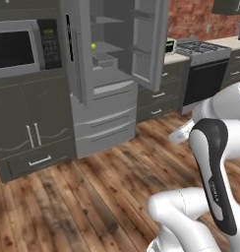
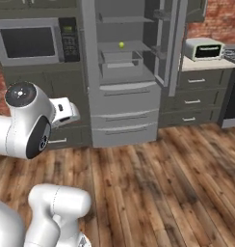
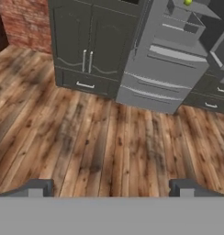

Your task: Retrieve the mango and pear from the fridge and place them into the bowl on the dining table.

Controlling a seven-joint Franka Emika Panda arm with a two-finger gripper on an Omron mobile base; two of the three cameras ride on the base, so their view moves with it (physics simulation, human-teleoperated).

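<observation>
My end effector (image 3: 112,186) is wide open and has nothing in it; its two dark tips sit at the bottom of the hand view, far apart, over the wooden floor (image 3: 86,137). The pear (image 2: 121,45) is a tiny yellow-green ball on a shelf inside the open fridge (image 2: 124,96), near the top middle of the right base view. In the left base view the pear shows in the upper middle, just past the edge of the open left door (image 1: 75,54). In the hand view it peeks in at the very top edge, right of the middle, and part of it is cut off. I think it will be light and firm, smooth and a bit slippery, and being round it could roll away if I bump it. I would take hold of it across its widest part, one tip on each side, and squeeze gently so the skin does not bruise. I cannot make out an orange fruit on the shelves I can see; the doors hide some of the inside. The pear is too small here for me to see a stem or its real shape.
</observation>
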